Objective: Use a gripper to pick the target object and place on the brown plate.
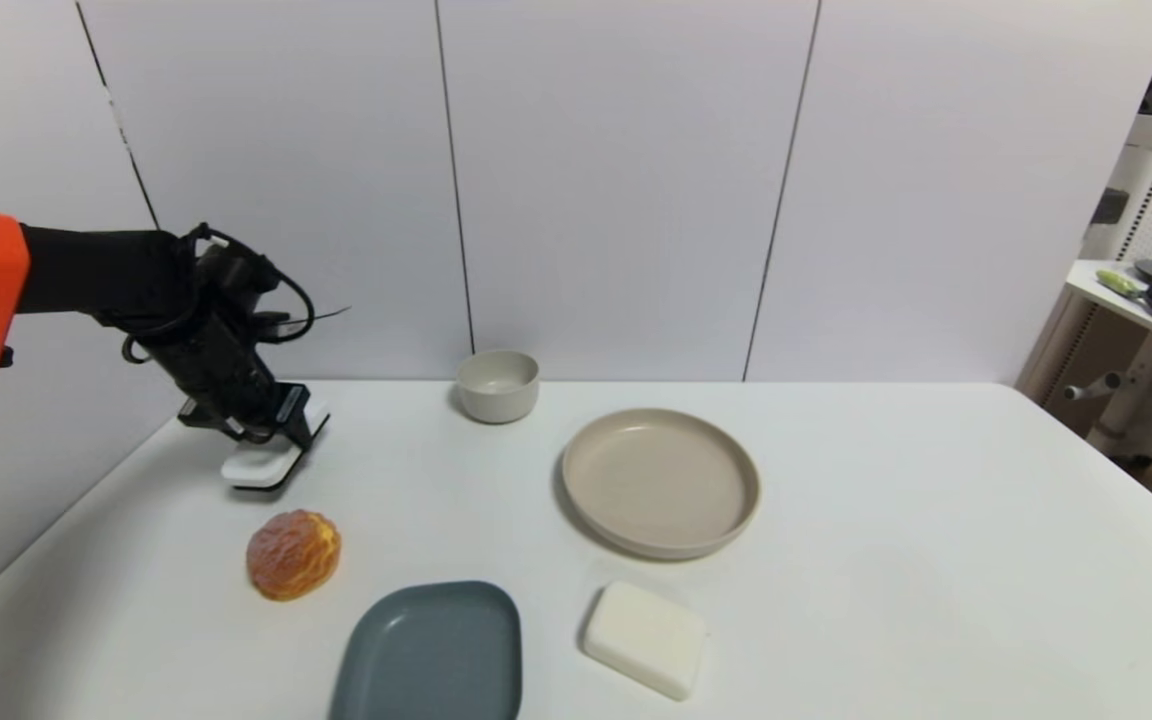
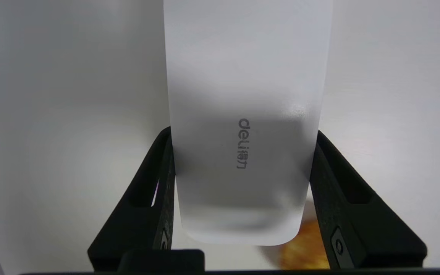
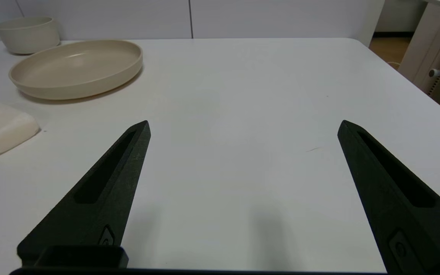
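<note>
My left gripper [image 1: 271, 432] is at the table's far left and is shut on the target object [image 1: 261, 466], a flat white block with a thin black base. The block is tilted and sits at or just above the table. In the left wrist view the fingers [image 2: 159, 183] press both long sides of the block [image 2: 243, 76], which carries a small grey marking. The brown plate [image 1: 661, 480] is empty at the table's middle, well to the right of the block. It also shows in the right wrist view [image 3: 76, 68]. My right gripper [image 3: 243, 123] is open and empty over bare table.
An orange-brown bun [image 1: 293, 553] lies just in front of the left gripper. A grey-blue tray [image 1: 431, 655] and a cream soap-like block [image 1: 644, 638] lie near the front edge. A small beige bowl [image 1: 498, 385] stands at the back. A side table [image 1: 1136, 300] stands at the right.
</note>
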You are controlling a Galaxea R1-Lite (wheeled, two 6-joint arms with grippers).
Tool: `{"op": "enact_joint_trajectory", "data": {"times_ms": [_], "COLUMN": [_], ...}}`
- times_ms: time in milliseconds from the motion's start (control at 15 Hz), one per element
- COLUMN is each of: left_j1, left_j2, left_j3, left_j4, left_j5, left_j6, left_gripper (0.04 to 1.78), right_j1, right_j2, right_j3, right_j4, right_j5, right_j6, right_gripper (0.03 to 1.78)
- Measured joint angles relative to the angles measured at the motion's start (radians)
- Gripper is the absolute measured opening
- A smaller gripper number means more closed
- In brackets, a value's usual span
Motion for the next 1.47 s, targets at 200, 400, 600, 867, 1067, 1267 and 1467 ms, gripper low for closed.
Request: {"op": "enact_joint_trajectory", "data": {"times_ms": [200, 400, 600, 867, 1067, 1267, 1467], "left_j1": [-0.149, -0.373, -0.567, -0.681, -0.705, -0.711, -0.711], "left_j2": [-0.079, -0.128, -0.114, -0.001, 0.097, 0.163, 0.184], "left_j3": [-0.010, -0.026, -0.068, -0.117, -0.152, -0.164, -0.166], "left_j4": [-0.006, -0.010, -0.041, -0.233, -0.341, -0.391, -0.388], "left_j5": [-0.077, -0.091, -0.092, -0.089, -0.089, -0.089, -0.089], "left_j6": [0.000, 0.000, 0.003, 0.003, 0.004, 0.004, 0.005], "left_gripper": [1.01, 1.01, 1.01, 1.01, 1.01, 1.01, 1.24], "right_j1": [0.000, 0.000, 0.000, 0.000, 0.000, 0.000, 0.000], "right_j2": [0.000, 0.000, 0.000, 0.000, 0.000, 0.000, 0.000], "right_j3": [0.000, 0.000, 0.000, 0.000, 0.000, 0.000, 0.000], "right_j4": [0.000, 0.000, 0.000, 0.000, 0.000, 0.000, 0.000], "right_j5": [0.000, 0.000, 0.000, 0.000, 0.000, 0.000, 0.000], "right_j6": [0.000, 0.000, 0.000, 0.000, 0.000, 0.000, 0.000], "right_gripper": [1.69, 1.69, 1.69, 1.69, 1.69, 1.69, 1.69]}}
